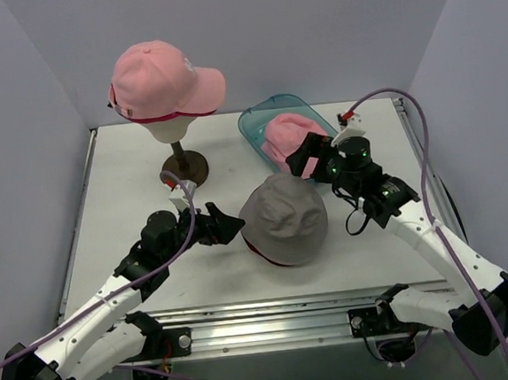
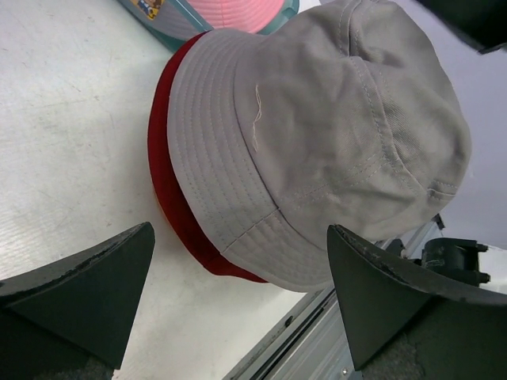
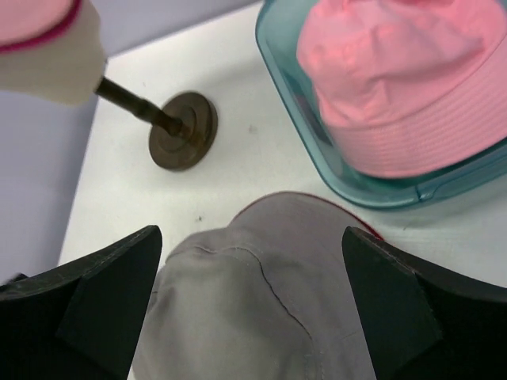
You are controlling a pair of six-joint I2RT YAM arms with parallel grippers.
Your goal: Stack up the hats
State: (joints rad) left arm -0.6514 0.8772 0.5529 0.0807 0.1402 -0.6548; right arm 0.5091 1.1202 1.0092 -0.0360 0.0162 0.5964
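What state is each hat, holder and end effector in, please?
Cream egg-shaped head form: upright, capped.
Pale pink fabric peaked cap: on the head form, magenta edge beneath.
Grey fabric bucket hat, dark red underside: crown up on table, ungripped.
Clear teal plastic tray: holding one hat.
Pale pink fabric bucket hat: inside the tray.
Left end effector: open, empty.
Right end effector: open, empty.
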